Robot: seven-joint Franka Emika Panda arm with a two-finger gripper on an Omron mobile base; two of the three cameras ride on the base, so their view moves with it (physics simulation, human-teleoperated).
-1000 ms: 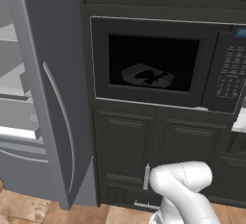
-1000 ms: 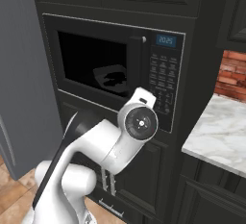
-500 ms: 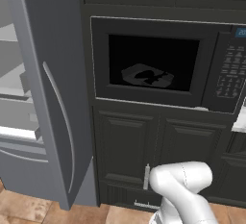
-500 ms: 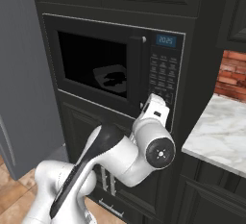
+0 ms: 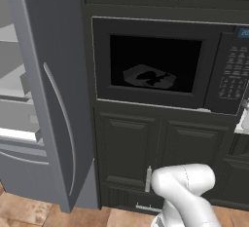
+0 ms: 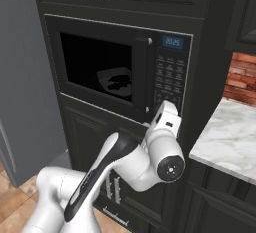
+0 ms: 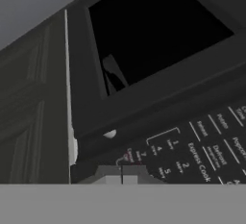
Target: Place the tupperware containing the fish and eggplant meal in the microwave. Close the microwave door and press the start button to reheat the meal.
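A dark-cabinet kitchen wall with a grey fridge (image 5: 44, 99) at the left frames the scene; the landmark is the microwave (image 6: 120, 72), built into the cabinets at chest height.

Nearest, the white arm has swung since a second ago: its wrist, then already up at the microwave's lower edge near the foot of the door handle, now stands a little further right, against the lower edge of the keypad (image 6: 167, 84). The tool (image 6: 166, 111) has clenched fully shut, grasping nothing, its closed tip aimed at the bottom row of buttons. In the hand view the fingertips (image 7: 122, 174) sit right at the keypad's lower corner, digits just beyond them.

Behind that, the door (image 5: 155, 64) lies shut, flush with the microwave's front, its bar handle (image 6: 149, 74) upright beside the keypad.

Farthest in, through the dark glass, the tupperware (image 5: 148, 76) rests on the microwave floor with the dark meal (image 6: 119, 80) in it.

So loading and closing look done; the closed tool arriving at the keypad suggests the start press is the step in hand, and whether it touches a button yet I cannot tell.
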